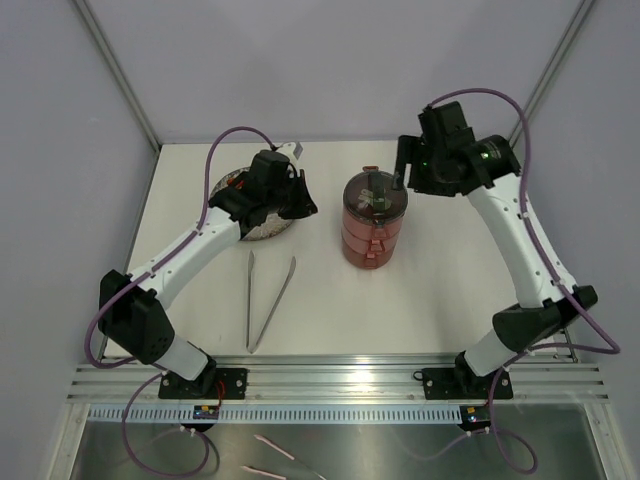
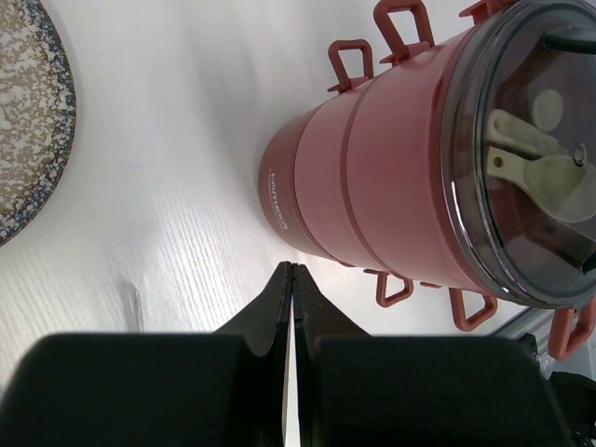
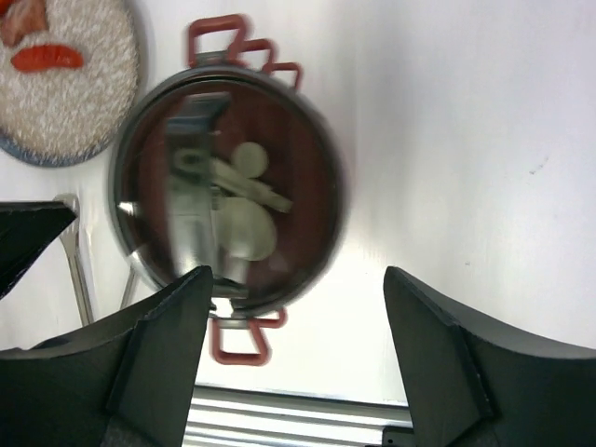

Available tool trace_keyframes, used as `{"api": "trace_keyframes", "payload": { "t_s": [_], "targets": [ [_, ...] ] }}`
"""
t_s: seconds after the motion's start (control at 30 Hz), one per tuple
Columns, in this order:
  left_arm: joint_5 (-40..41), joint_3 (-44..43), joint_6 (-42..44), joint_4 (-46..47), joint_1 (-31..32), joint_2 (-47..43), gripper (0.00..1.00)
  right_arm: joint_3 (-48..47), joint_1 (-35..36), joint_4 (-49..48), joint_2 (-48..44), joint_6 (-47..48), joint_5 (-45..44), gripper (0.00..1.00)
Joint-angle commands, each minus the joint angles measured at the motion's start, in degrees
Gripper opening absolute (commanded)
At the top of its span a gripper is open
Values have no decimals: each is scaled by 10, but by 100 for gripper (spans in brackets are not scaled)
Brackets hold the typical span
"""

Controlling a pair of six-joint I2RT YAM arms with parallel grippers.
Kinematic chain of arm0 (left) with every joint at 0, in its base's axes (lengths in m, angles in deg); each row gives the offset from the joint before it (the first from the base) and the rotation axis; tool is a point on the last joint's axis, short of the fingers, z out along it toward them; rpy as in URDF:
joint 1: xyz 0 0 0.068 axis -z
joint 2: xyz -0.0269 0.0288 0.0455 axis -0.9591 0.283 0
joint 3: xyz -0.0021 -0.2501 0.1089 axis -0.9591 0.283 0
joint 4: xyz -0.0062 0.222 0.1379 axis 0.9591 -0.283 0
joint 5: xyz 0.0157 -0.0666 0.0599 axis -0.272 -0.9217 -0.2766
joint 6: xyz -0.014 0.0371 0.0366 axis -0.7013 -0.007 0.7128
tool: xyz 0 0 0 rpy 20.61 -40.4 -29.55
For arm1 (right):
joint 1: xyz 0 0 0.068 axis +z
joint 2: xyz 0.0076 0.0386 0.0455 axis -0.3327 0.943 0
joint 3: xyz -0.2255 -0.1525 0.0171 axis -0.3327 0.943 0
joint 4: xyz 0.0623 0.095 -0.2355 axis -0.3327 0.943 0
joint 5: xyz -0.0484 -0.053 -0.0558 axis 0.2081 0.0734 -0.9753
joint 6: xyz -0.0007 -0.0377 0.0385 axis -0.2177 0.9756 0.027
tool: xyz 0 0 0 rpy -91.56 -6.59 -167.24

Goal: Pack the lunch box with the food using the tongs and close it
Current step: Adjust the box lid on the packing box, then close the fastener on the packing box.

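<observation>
The lunch box [image 1: 374, 215] stands stacked in the middle of the table, dark-red tiers with loop handles and a clear top showing pale cutlery. It takes up the upper right of the left wrist view [image 2: 391, 186] and lies below the right wrist camera [image 3: 233, 205]. The tongs [image 1: 268, 300] lie flat on the table left of the box, with no gripper on them [image 3: 79, 270]. Red-orange food [image 3: 47, 58] rests on the speckled plate [image 3: 84, 112]. My left gripper [image 2: 291, 270] is shut on nothing, left of the box. My right gripper [image 3: 296, 270] hangs open above the box's right side, empty.
The speckled plate [image 1: 228, 185] sits at the back left, mostly under my left arm [image 1: 200, 245]. A metal rail [image 1: 330, 375] runs along the table's near edge. Slanted frame posts rise at both back corners.
</observation>
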Motion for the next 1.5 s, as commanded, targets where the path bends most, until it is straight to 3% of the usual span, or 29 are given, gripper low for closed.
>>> {"api": "trace_keyframes", "payload": {
  "t_s": [0.0,0.1,0.2,0.23,0.27,0.3,0.33,0.37,0.5,0.7,0.8,1.0,1.2,1.47],
  "targets": [
    [8,-36,15,5,-2,-10,0,61,-73,-30,-83,-3,-2,81],
    [-2,-58,16,-11,-3,4,0,138,-107,-43,-114,-6,20,79],
    [-3,-63,15,-14,-3,9,0,191,-114,-57,-142,-17,31,57],
    [-4,-66,16,-14,-2,10,0,209,-114,-67,-147,-24,37,44],
    [-9,-68,15,-14,-2,11,0,218,-114,-72,-157,-27,58,15],
    [-12,-71,17,-16,-3,14,0,227,-114,-78,-162,-30,75,4],
    [-23,-80,18,-19,-3,16,0,250,-114,-97,-168,-23,95,0],
    [-30,-86,22,-23,-2,19,0,262,-114,-105,-179,-19,151,0],
    [-59,-128,41,-37,4,31,0,316,-95,-143,-225,-11,208,0],
    [-68,-234,54,-68,36,84,0,311,11,-160,-235,-18,167,0],
    [-68,-252,46,-71,46,101,0,318,23,-175,-239,-34,158,0],
    [-70,-256,44,-72,48,125,0,341,25,-211,-231,-44,166,0],
    [-58,-236,45,-68,48,125,0,412,25,-313,-208,-51,164,0],
    [-53,-219,51,-67,48,121,0,460,25,-317,-228,-29,113,0]
  ]
}}
